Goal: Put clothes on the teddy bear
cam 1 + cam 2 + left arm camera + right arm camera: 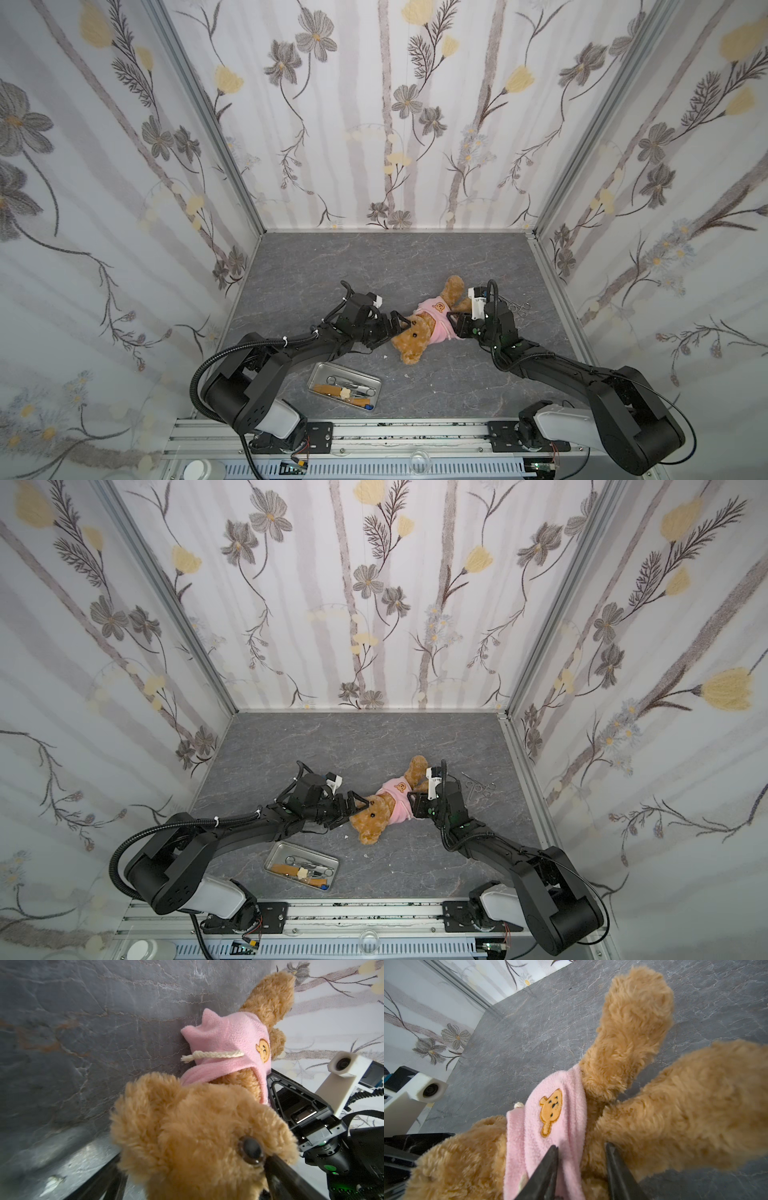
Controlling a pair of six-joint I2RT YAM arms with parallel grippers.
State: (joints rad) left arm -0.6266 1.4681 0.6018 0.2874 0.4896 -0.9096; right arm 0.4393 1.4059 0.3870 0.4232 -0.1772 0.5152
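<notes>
The pink shirt (436,320) wraps the torso of the teddy bear (411,338), bunched; straightening seems left. Around the head the left tool (400,328) stands open; whether the right tool (581,1146) pinches the hem is unclear

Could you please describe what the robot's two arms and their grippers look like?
The left arm and right arm are glossy black with pale grey base segments. A ribbed black hose loops along the left one, fastened by a white zip tie. The left gripper and right gripper have slim black fingers, with a white camera housing behind each.
</notes>
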